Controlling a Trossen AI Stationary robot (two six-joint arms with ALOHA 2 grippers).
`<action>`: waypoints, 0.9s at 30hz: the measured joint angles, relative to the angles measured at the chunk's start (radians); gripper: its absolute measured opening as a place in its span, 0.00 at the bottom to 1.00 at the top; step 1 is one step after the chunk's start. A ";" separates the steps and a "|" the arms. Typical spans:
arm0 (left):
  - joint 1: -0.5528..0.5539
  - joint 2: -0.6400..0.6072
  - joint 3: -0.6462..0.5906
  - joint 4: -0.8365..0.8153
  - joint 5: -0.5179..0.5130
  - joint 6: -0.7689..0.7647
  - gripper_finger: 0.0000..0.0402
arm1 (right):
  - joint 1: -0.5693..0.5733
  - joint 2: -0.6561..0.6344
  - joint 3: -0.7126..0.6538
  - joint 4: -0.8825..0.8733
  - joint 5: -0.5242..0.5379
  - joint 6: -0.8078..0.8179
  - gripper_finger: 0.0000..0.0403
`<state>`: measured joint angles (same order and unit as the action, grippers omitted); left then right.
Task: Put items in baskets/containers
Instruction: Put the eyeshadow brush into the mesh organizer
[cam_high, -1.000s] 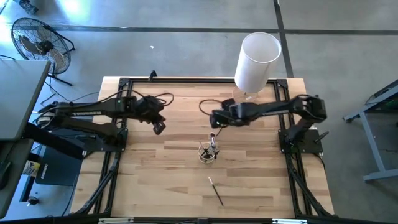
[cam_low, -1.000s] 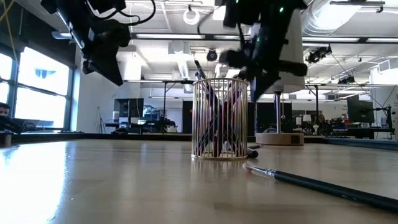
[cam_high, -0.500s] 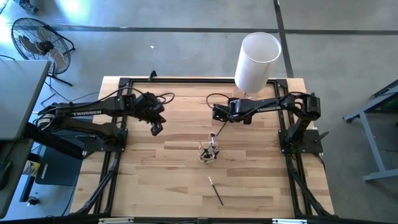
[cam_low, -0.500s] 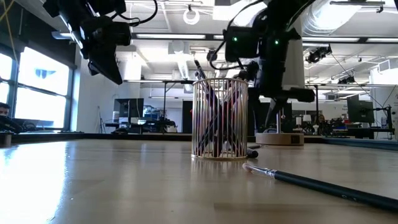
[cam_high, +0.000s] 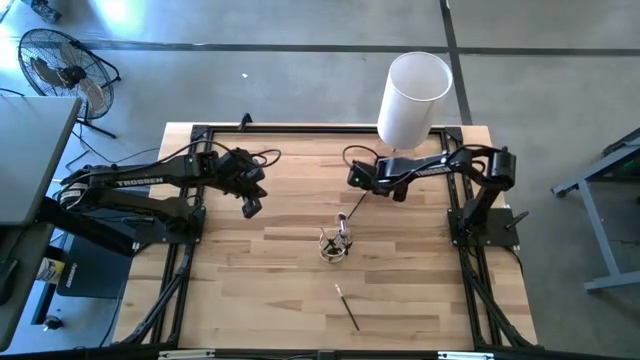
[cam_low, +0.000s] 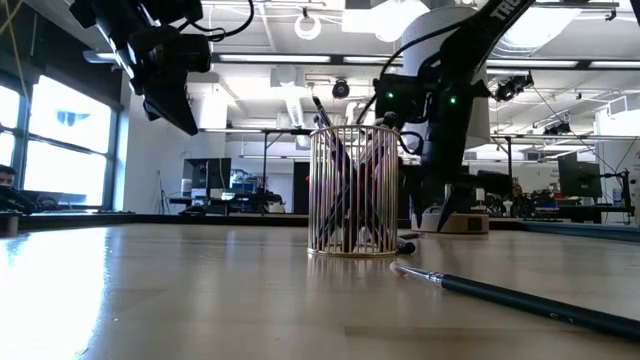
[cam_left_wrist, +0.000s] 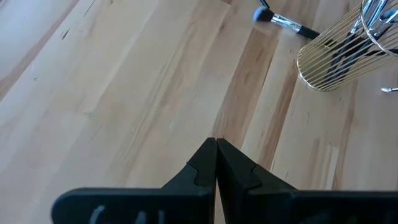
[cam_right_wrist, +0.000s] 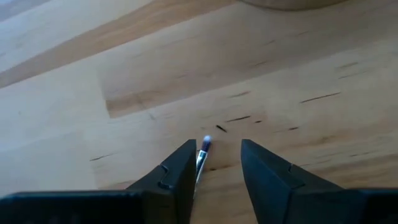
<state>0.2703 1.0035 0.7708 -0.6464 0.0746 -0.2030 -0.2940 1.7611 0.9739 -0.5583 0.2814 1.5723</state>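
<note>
While most brushes (cam_low: 345, 185) stand crossed and tip-up in the cup (cam_high: 334, 245) at mid-table, one brush (cam_high: 347, 306) lies flat nearer the front edge, its long axis diagonal. The right gripper (cam_high: 356, 178) hovers behind the cup, fingers spread apart. The left gripper (cam_high: 252, 206) waits left of it, fingers pressed together.

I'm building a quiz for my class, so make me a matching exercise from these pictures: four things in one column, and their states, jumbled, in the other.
Things:
1. left hand
2. right hand
3. wire cup
4. loose brush

States:
A. lying flat by itself
B. fingers open
C. fingers shut
D. standing upright, holding brushes

Pairs: 1-C, 2-B, 3-D, 4-A
</note>
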 joint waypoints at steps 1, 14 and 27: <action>0.000 0.000 0.000 0.000 0.000 0.002 0.00 | -0.004 0.001 -0.005 0.001 -0.003 0.000 0.30; 0.000 0.001 0.000 -0.003 0.003 0.023 0.00 | -0.016 0.048 -0.002 0.003 -0.034 -0.026 0.29; 0.000 0.001 0.000 -0.008 0.003 0.023 0.00 | -0.016 0.019 -0.007 -0.039 -0.034 -0.092 0.29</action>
<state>0.2703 1.0042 0.7708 -0.6548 0.0780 -0.1795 -0.3103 1.7797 0.9668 -0.5972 0.2478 1.4799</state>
